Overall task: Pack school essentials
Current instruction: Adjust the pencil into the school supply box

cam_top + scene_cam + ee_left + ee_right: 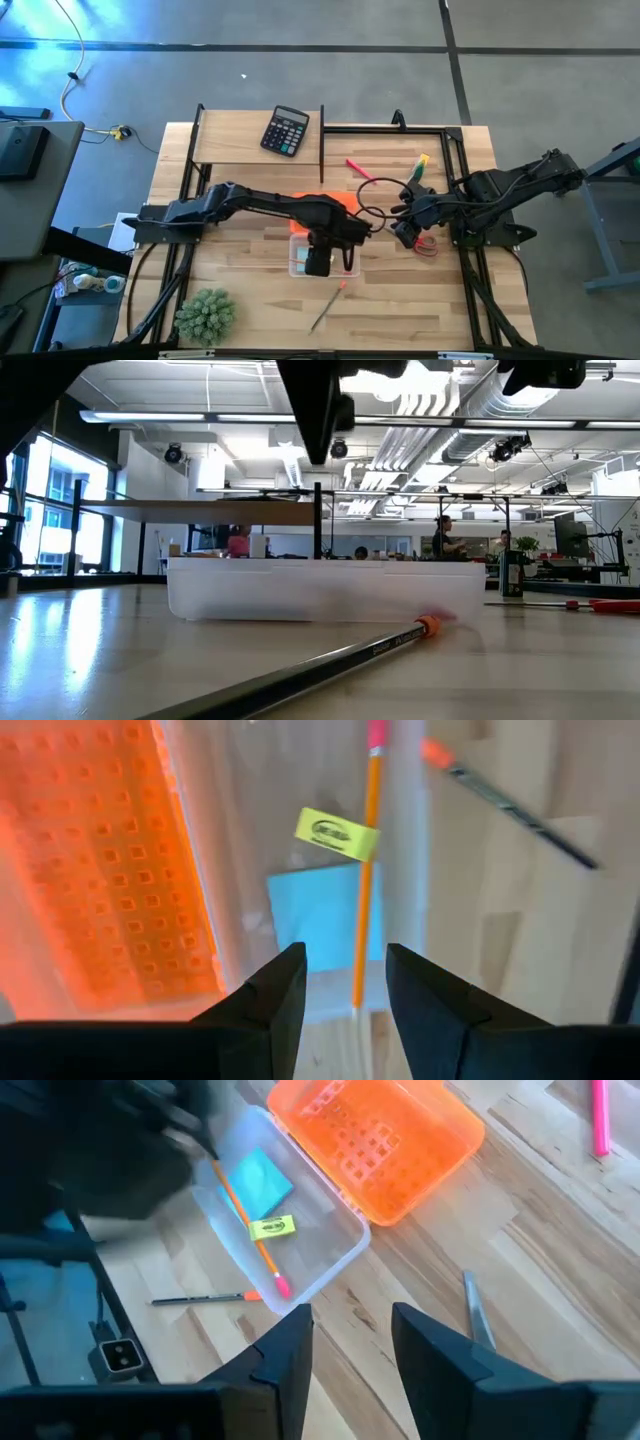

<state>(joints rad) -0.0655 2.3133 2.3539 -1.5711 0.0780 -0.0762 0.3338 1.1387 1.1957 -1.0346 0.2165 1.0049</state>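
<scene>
Pencil [328,305] with the dark shaft is lying loose on the bare wood in the lower middle of the high view, outside the clear box [297,268] and just below it. Its long axis is running on a slant, from lower left up to upper right, and its orange tip is pointing toward the box. In the low view it is stretching across the foreground, with the box wall behind it.

Inside the box, an orange pencil [365,890] is resting partly across the pale blue note pad [310,920], with a small yellow-green eraser [337,833] beside them.

The left gripper [345,960] is hanging directly over that box, its fingers standing apart with nothing between them. From there the dark pencil is sitting a short way toward the bottom edge of the high view, so this arm is by far the nearer one. I judge that a grasp would want the wrist turning until the fingers are crossing the slanted shaft rather than running along it.

The right gripper [405,235] is waiting at the right of centre, also parted and empty. It is near the red-handled scissors [427,247] and is well apart from the dark pencil. The pink pen [358,168] is lying farther up the frame, closer to that arm.
</scene>
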